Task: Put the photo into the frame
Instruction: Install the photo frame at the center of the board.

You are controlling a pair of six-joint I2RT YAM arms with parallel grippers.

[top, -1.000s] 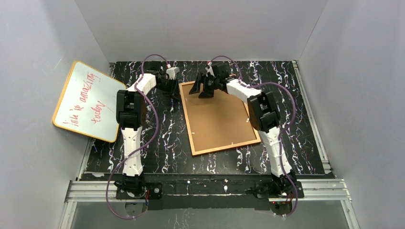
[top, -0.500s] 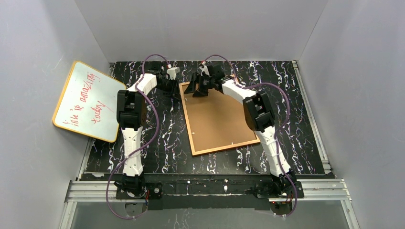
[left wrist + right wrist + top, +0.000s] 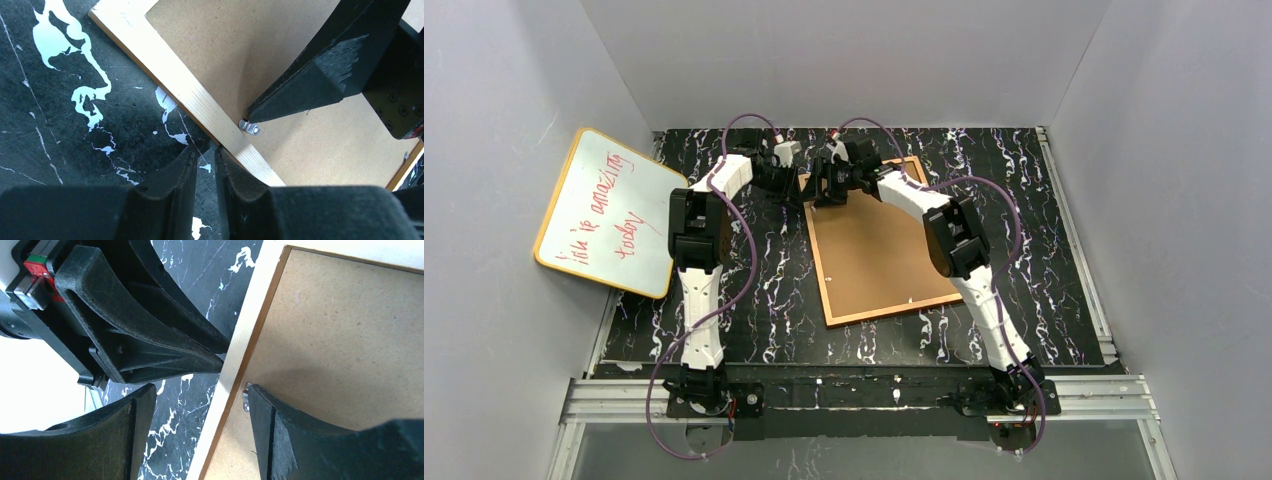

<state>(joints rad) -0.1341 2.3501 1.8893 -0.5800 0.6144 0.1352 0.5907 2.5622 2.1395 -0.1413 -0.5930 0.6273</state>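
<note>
Frame (image 3: 879,250) face-down, L gripper (image 3: 214,148) nearly closed, R gripper (image 3: 200,390) spread; whiteboard (image 3: 604,212) reads "amazing today".

Back-up, frame (image 3: 879,255) is hiding its face. From above, right gripper (image 3: 828,192) is covering part of frame's far-left corner. Right finger (image 3: 320,75) is half hiding clip (image 3: 249,127) on frame's rail. Left fingers (image 3: 181,175) are meeting frame's edge; grip unresolvable.
</note>
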